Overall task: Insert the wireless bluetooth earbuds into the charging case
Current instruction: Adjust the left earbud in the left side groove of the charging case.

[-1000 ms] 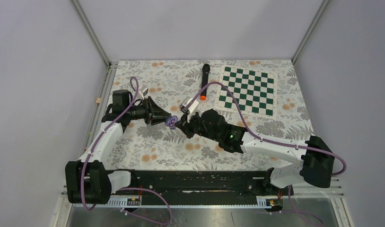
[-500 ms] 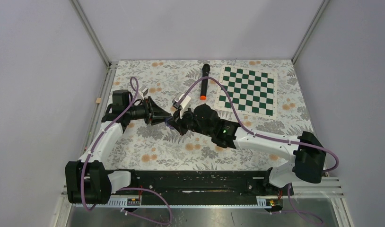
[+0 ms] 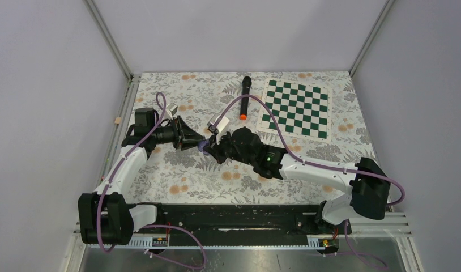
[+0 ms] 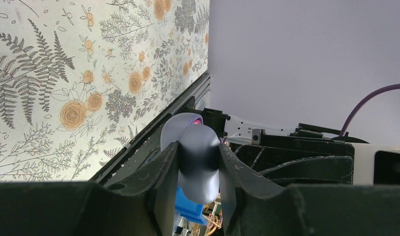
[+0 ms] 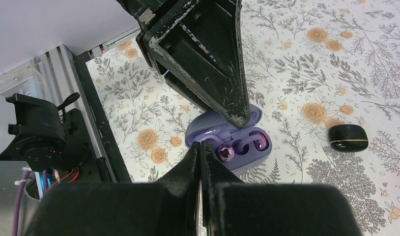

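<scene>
The pale purple charging case point(image 5: 247, 150) lies open, with its lid point(image 5: 208, 129) to the left. My left gripper point(image 4: 198, 147) is shut on the case point(image 4: 200, 172) and shows from above as dark fingers point(image 5: 208, 64). Two pale purple earbuds sit in the case's wells, one at the left point(image 5: 225, 154) and one at the right point(image 5: 261, 142). My right gripper point(image 5: 200, 146) is shut, with its tips at the case's left well, beside the left earbud. In the top view the left gripper point(image 3: 200, 144) and right gripper point(image 3: 213, 148) meet at mid-table, covering most of the case.
A small black rounded case point(image 5: 348, 137) lies on the floral cloth to the right of the purple case. A long black microphone with an orange end point(image 3: 244, 97) and a green chessboard point(image 3: 296, 107) lie at the back. The metal rail point(image 5: 97, 123) runs along the left.
My right arm has moved slightly left at the case held by the left gripper and now covers most of it in the top view. The left arm has stayed still.
</scene>
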`<state>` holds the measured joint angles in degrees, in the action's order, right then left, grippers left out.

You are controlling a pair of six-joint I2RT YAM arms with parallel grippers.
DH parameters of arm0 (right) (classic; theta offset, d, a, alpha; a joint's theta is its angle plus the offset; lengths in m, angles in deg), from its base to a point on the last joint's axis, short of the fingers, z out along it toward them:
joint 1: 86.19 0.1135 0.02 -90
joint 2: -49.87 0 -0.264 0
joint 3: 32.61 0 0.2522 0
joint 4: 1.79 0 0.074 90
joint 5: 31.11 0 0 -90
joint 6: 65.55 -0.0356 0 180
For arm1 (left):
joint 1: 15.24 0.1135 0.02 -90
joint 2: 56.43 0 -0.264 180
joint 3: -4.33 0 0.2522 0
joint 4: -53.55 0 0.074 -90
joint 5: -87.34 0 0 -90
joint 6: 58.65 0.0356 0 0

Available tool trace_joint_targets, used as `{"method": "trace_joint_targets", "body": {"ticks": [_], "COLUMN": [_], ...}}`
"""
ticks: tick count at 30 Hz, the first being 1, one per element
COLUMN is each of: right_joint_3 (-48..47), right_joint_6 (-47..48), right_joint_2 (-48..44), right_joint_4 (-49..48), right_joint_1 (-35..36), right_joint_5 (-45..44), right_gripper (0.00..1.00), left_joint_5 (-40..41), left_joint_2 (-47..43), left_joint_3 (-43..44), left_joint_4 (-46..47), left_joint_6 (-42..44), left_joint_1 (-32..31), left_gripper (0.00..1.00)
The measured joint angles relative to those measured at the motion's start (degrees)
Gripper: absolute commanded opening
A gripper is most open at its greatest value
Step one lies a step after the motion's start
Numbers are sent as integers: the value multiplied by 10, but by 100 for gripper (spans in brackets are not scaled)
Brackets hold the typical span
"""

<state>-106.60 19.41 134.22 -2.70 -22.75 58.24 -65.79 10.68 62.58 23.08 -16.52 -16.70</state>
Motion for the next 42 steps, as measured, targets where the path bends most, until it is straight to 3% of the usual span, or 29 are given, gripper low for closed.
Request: {"method": "trace_joint_targets", "body": {"ticks": [42], "right_joint_3": [56], "right_joint_6": [-13], "right_joint_2": [-50], "right_joint_4": [-28], "right_joint_1": [0], "right_joint_5": [-35], "right_gripper": [0], "left_joint_5": [1], "left_joint_2": [0], "left_joint_3": [2], "left_joint_4": [-4], "left_joint_6": [9], "left_joint_1": [2], "left_gripper": [0]}}
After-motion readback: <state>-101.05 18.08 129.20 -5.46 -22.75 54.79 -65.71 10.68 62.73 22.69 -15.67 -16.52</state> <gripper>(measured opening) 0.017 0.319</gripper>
